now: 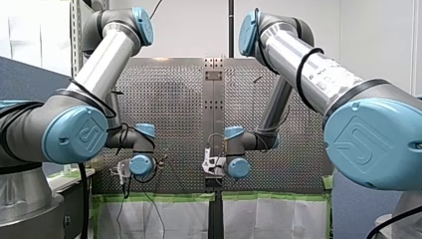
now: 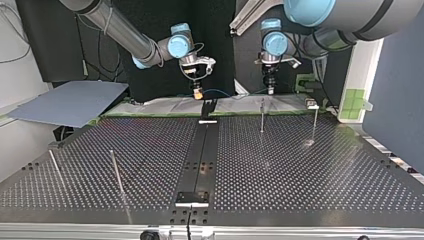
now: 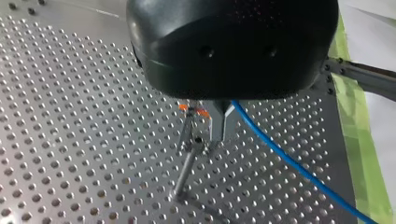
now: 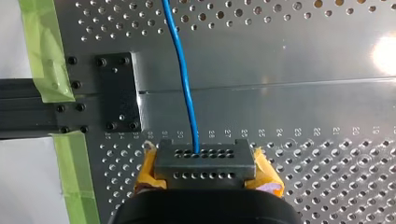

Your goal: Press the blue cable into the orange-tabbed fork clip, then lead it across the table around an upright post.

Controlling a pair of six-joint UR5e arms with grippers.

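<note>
Where my left gripper [image 3: 222,135] reaches down, the table [image 3: 70,116] is dull grey metal pierced all over with even rows of small round holes. A strip of pale green tape [image 3: 362,140] edges it. The gripper's body is a smooth, rounded black shell. Its two flat metal fingers stand narrow, close together on the blue cable [image 3: 289,161], which comes out at their side. Just beside the fingers stands the fork clip [image 3: 194,111], a small pronged head with two orange tabs. It sits on a thin, shiny metal post [image 3: 186,168] rising from the table. The cable passes on the fingers' other side from the clip.

My right gripper [image 4: 205,161] is clamped on the same cable. Its yellow pads [image 4: 267,171], wrinkled at the edges, flank a grey metal block drilled with two rows of tiny holes, and the cable enters at the block's middle.

The cable is thin and round with a smooth, bright blue sheath. From the left gripper it slants away over the holes in a nearly straight line. Ahead of the right gripper it runs in a gentle curve across a smooth band of the table, past a black rectangular plate [image 4: 116,91] held by bolts.
</note>
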